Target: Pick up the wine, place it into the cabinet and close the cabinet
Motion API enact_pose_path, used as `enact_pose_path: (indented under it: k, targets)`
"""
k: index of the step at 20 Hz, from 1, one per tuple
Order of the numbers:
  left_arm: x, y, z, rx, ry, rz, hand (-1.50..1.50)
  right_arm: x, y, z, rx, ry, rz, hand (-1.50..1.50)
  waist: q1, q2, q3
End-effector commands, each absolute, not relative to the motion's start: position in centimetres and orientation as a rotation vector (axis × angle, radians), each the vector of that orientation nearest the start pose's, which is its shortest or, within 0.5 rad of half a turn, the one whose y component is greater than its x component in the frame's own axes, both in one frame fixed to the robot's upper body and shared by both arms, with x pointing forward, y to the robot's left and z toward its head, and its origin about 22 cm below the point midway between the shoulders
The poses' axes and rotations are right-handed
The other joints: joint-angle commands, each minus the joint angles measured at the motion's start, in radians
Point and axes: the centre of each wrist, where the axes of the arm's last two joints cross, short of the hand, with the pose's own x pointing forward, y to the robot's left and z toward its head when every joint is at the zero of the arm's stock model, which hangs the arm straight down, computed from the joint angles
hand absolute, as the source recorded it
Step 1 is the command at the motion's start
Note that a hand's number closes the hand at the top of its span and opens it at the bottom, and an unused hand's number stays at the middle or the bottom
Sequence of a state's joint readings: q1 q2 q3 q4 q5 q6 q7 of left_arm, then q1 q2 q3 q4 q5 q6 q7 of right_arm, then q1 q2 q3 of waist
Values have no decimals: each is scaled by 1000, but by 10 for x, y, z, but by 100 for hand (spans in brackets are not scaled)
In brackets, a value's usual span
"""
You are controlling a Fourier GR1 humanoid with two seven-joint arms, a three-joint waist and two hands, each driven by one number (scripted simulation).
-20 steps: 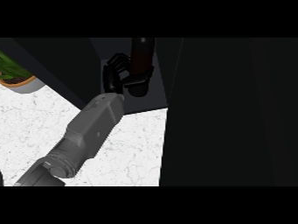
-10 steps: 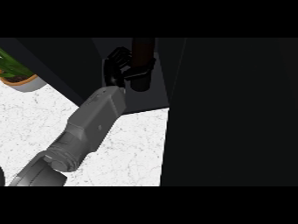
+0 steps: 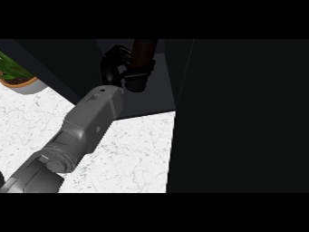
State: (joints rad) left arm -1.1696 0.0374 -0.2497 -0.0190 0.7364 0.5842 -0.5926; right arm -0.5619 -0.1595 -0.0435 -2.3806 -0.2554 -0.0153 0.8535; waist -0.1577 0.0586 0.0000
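The left hand reaches up from the lower left of the head view on its grey forearm, which crosses the white, marbled surface. The black fingers are curled round the wine, a dark brown bottle. They close on it from the left, so the hand grips the bottle rather than merely touching it. The bottle's upper length shows bare above the hand. Lower down it is partly covered by the hand, and its lower end reads as black.

The wine is held inside the dark opening of the cabinet, over the grey shelf floor there and close to the opening's right side. Whether the bottle's end rests on that floor or hangs just above it cannot be told. Nothing but the bottle and the hand shows in the cabinet's opening.

A broad dark panel fills the right of the view, running from top to bottom just beside the opening. Whether it is the cabinet's door cannot be told.

At the far left a round, light pot stands on the surface, well apart from the hand. It holds soil and a plant with long green leaves that spread toward the view's left edge.
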Motion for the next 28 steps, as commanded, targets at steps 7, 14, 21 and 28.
enact_pose_path:
  k: [7, 14, 21, 28]
  targets:
    - [431, 164, 14, 688, -1601, 66, 150, 178, -205, 276, 328, -2016, 323, -150, -17, 11, -1]
    - [427, 182, 5, 764, -1550, 38, 150, 175, -204, 275, 323, -2032, 357, -150, -20, 14, -2]
    - [428, 186, 8, 695, -1554, 7, -150, 180, -199, 278, 346, -2043, 369, -150, -12, 20, -4]
    - [428, 191, 8, 662, -1542, 37, -150, 180, -201, 274, 332, -2009, 352, -150, -8, 13, -4]
